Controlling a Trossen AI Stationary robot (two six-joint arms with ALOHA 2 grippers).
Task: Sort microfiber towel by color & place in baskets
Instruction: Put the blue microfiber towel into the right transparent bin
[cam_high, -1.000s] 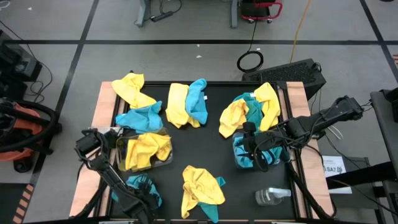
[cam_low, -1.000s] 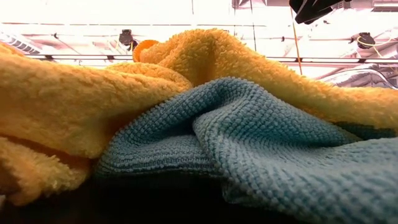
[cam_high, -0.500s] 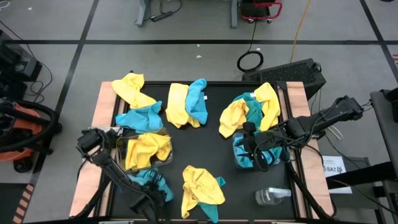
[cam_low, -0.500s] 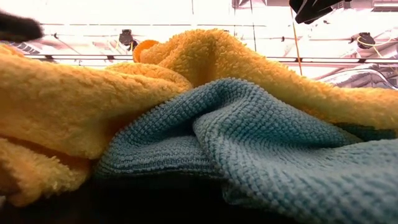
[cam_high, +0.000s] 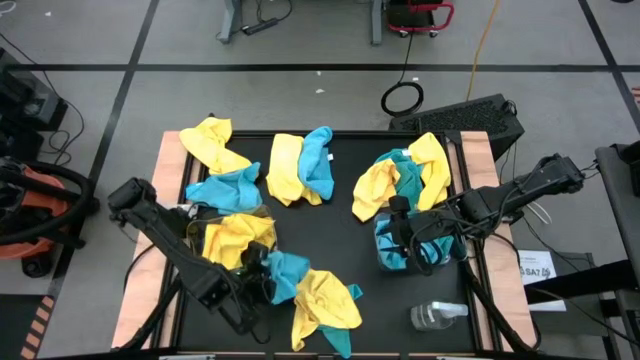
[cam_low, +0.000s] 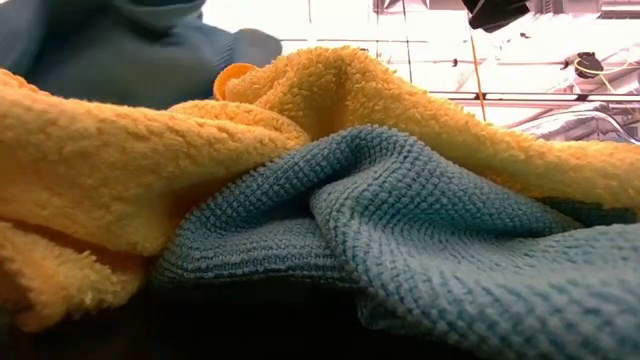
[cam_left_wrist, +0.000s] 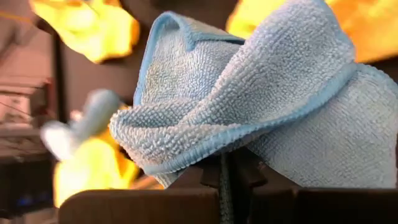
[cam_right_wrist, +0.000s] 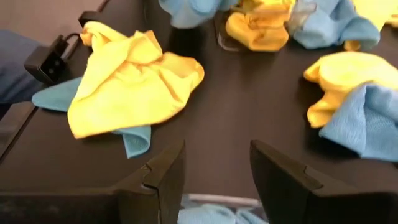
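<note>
Your dark table (cam_high: 350, 250) holds scattered towels; a second ago the left gripper (cam_high: 262, 283) was apart, now it is clamped on a blue towel (cam_high: 285, 275), lifted. Right gripper (cam_high: 400, 232), jaws apart, waits over the blue-filled basket (cam_high: 385, 255).

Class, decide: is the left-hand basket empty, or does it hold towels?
It holds towels: crumpled yellow towels lie inside the clear left basket.

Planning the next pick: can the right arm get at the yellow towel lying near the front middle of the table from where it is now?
Probably yes. The right gripper hangs open above the basket of blue towels, and its wrist view shows bare table between it and the yellow towel. The left gripper, shut on a blue towel, crowds the towel's far side.
</note>
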